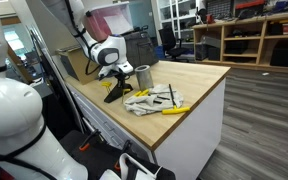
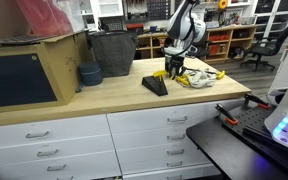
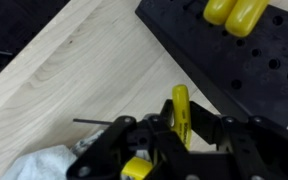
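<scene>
**Robot claw holding a yellow-handled hex key over a wooden desk**

In the wrist view, the black claw (image 3: 179,125) is closed around a yellow-handled hex key (image 3: 181,103), whose handle sits between the two fingers above the pale wood desk (image 3: 84,60). Just beyond the claw lies a black tool block (image 3: 234,60) dotted with round holes. Two more yellow handles (image 3: 234,12) stand in the block at its far end. A white cloth (image 3: 44,165) shows at the lower left corner, with the held hex key's thin dark shaft showing beside it.

In both exterior views the claw (image 1: 112,72) (image 2: 175,66) hangs just beside the wedge-shaped tool block (image 1: 114,93) (image 2: 155,85). The cloth (image 1: 144,100) lies near the block, with tools scattered on it. A metal cup (image 1: 141,76) stands just behind the cloth.
</scene>
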